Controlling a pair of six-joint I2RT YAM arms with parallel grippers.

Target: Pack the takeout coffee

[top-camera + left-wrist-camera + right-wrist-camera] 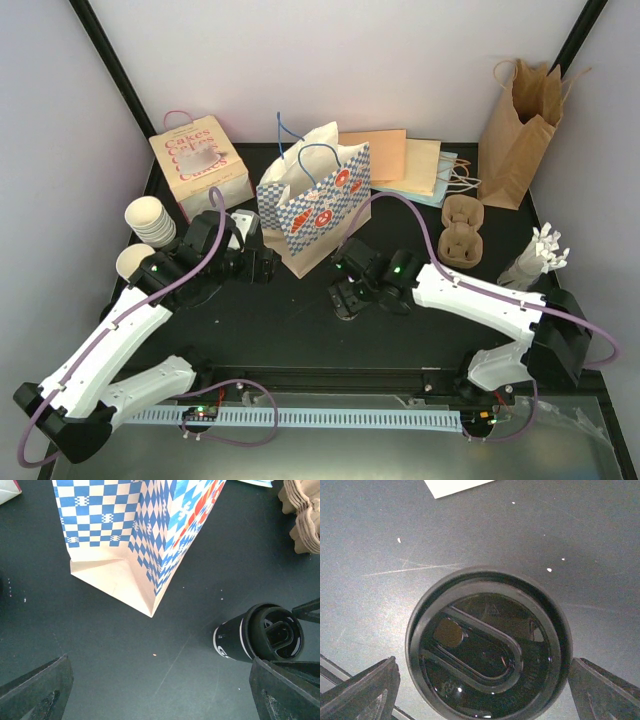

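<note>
The takeout coffee here is a black cup with a white band [231, 641], standing upright on the dark table under a round black lid [487, 647]. My right gripper [485, 682] is open and hangs straight over it, one finger [365, 690] on each side of the lid, close to the rim. In the top view the right gripper [347, 290] covers the cup. My left gripper [160, 682] is open over bare table and holds nothing. It sits just left of the cup, at the foot of the blue-and-white checked paper bag [140, 525]. A stack of cream ribbed paper cups [152, 220] stands at the far left.
The checked bag [315, 205] stands upright mid-table, its mouth open. A moulded pulp cup carrier [462, 232] lies to its right. There is a brown paper bag [520, 130] at the back right, flat bags [405, 160] at the back, and a Cakes box [198, 170] at the back left.
</note>
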